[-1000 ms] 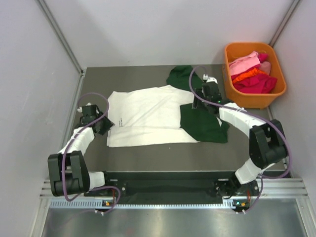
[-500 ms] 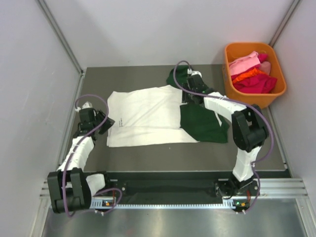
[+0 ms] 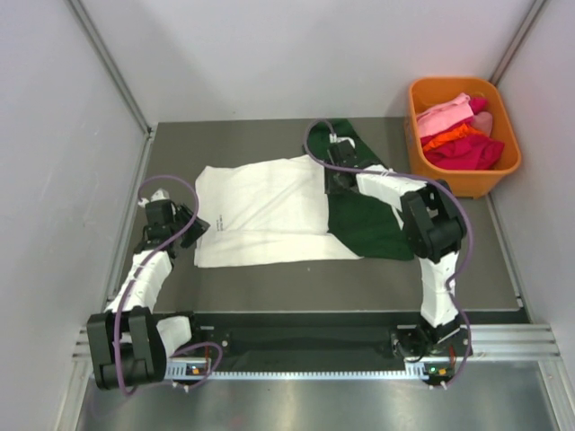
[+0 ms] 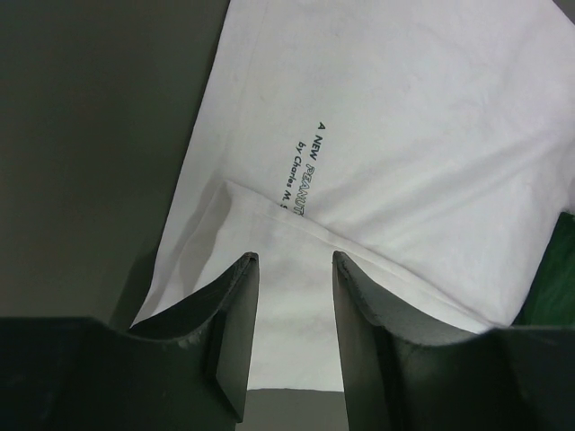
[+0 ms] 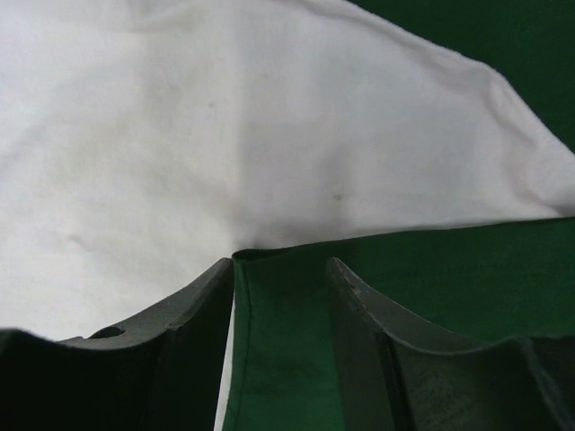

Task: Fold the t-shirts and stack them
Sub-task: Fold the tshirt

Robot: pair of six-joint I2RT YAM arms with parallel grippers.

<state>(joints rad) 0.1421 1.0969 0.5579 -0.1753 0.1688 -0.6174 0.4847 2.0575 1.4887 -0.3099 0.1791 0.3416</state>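
Observation:
The cream-white t-shirt (image 3: 265,211) lies spread flat in the middle of the table, black lettering (image 4: 301,175) near its left edge. The dark green t-shirt (image 3: 368,220) lies partly over its right side, with more green cloth behind. My left gripper (image 3: 193,229) is open over the white shirt's left edge, a folded corner (image 4: 292,296) beyond its fingertips. My right gripper (image 3: 334,184) is open, low over the green shirt's upper left corner (image 5: 278,323), which lies between its fingers on the white cloth (image 5: 225,135).
An orange basket (image 3: 454,180) holding pink, orange and red clothes stands at the back right of the table. Grey walls close in the left, back and right sides. The dark table top (image 3: 296,283) runs along the front of the shirts.
My right gripper has moved left from the green shirt's right part to its upper left corner. My left gripper has stayed nearly still at the white shirt's edge.

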